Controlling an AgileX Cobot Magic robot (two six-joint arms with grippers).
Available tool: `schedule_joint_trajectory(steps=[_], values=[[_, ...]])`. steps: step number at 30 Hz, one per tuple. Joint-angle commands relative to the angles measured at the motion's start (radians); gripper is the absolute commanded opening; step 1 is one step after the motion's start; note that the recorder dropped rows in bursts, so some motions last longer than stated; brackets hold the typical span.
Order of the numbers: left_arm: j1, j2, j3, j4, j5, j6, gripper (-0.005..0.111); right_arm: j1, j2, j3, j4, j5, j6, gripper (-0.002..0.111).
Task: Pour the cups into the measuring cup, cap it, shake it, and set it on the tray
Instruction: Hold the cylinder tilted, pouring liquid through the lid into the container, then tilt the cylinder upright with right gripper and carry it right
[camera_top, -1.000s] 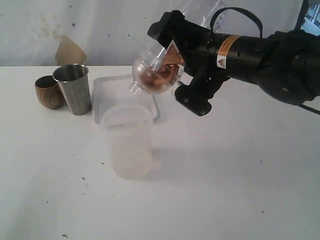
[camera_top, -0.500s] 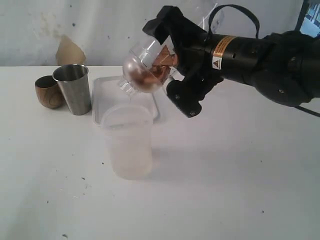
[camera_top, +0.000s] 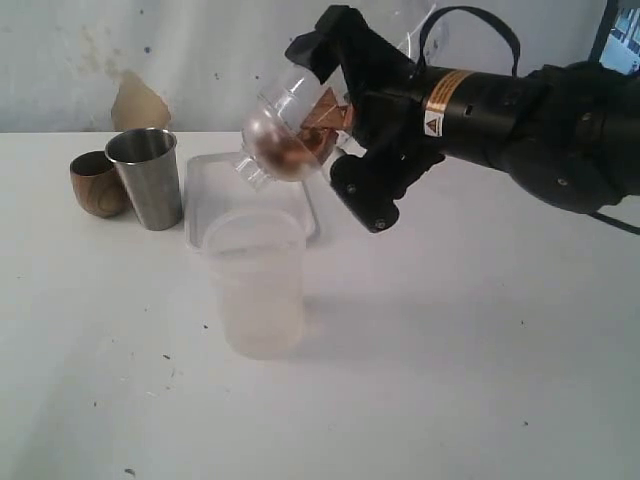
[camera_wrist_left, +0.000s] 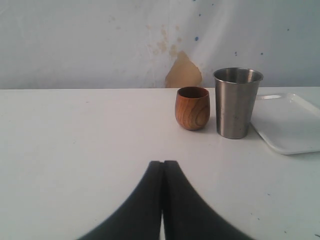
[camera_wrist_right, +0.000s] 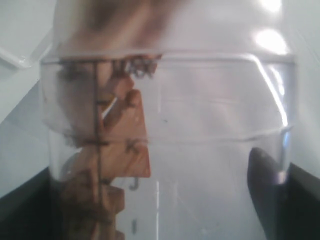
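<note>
My right gripper (camera_top: 342, 128) is shut on the measuring cup (camera_top: 285, 130), a clear cylinder with a rounded cap. It is held tilted in the air, capped end down and to the left, above the tray (camera_top: 215, 175), with brown contents at that end. In the right wrist view the measuring cup (camera_wrist_right: 200, 150) fills the frame between the dark fingers (camera_wrist_right: 267, 185). The steel tumbler (camera_top: 147, 178) and the wooden cup (camera_top: 97, 184) stand upright at the back left. My left gripper (camera_wrist_left: 163, 163) is shut and empty, low over the table, facing the wooden cup (camera_wrist_left: 193, 108) and the steel tumbler (camera_wrist_left: 236, 102).
A frosted plastic tumbler (camera_top: 255, 285) stands upright in front of the tray, just below the held measuring cup. A pale wall (camera_top: 200, 50) closes off the back of the white table (camera_top: 450, 350). The tray corner (camera_wrist_left: 292, 130) lies right of the steel tumbler.
The right gripper has swung the measuring cup left and slightly up, tilting it further. The brown contents have shifted inside it. The cups, frosted tumbler and tray have not moved.
</note>
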Motion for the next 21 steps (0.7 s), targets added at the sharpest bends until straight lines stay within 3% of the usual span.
schedule_joint_trajectory(steps=[1, 8, 14, 21], values=[[-0.004, -0.004, 0.005, -0.002, -0.003, 0.002, 0.0, 0.0, -0.002, -0.009, 0.011, -0.044, 0.117, 0.0], [-0.004, -0.004, 0.005, -0.002, -0.003, 0.002, 0.0, -0.002, -0.002, -0.025, 0.011, -0.066, 0.727, 0.0], [-0.004, -0.004, 0.005, -0.002, -0.003, 0.002, 0.0, -0.047, -0.002, -0.03, 0.005, -0.119, 1.067, 0.0], [-0.004, -0.004, 0.005, -0.002, -0.003, 0.002, 0.0, -0.14, -0.002, -0.03, -0.217, -0.354, 1.706, 0.0]])
